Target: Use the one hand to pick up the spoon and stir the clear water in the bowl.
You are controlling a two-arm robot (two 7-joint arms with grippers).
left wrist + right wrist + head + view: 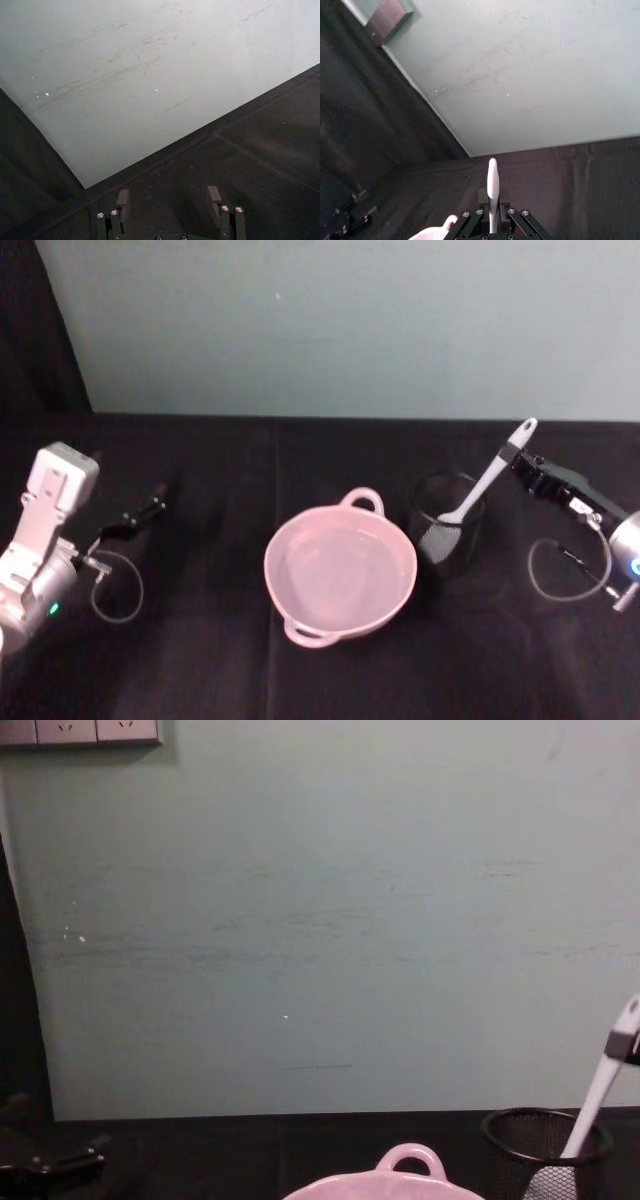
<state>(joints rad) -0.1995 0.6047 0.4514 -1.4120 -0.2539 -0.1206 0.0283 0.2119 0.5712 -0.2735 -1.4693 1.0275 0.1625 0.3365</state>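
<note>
Bowl untouched | right hand fingers clenched on spoon handle, head in mesh cup | left hand fingers spread, empty

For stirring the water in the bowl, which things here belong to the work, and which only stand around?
Belong to the job: spoon, standing in the mesh cup; pink bowl; right gripper, shut on the spoon's handle.
Only standing around: black mesh cup; left gripper, open, parked at the left.
</note>
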